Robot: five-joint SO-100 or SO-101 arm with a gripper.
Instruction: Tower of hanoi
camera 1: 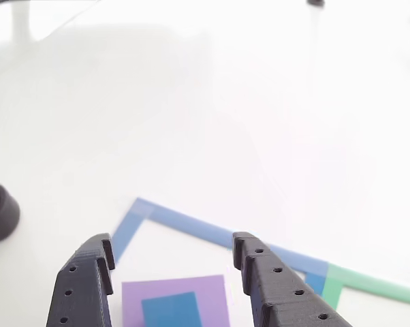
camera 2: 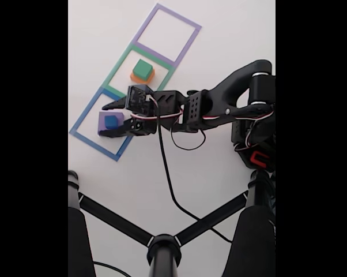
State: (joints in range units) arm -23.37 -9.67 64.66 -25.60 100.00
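Note:
A small blue block [camera 2: 110,122] sits on the flat purple block [camera 2: 120,118] inside the blue tape square [camera 2: 84,118]. In the green tape square, a green block [camera 2: 142,67] rests on an orange block [camera 2: 142,77]. My gripper [camera 2: 103,120] reaches in from the right and is open, one finger on each side of the purple and blue stack. Whether it touches the stack is unclear. In the other view the two black fingers [camera 1: 86,286] frame the blue block [camera 1: 171,310] on the purple block [camera 1: 208,296], with the gripper [camera 1: 171,242] open and holding nothing.
A purple tape square [camera 2: 165,32] lies beyond the green one. A black cable [camera 2: 169,179] trails from the arm across the white table. Black stand legs [camera 2: 162,245] cross the lower part of the fixed view. A dark round object [camera 1: 1,211] sits at the left.

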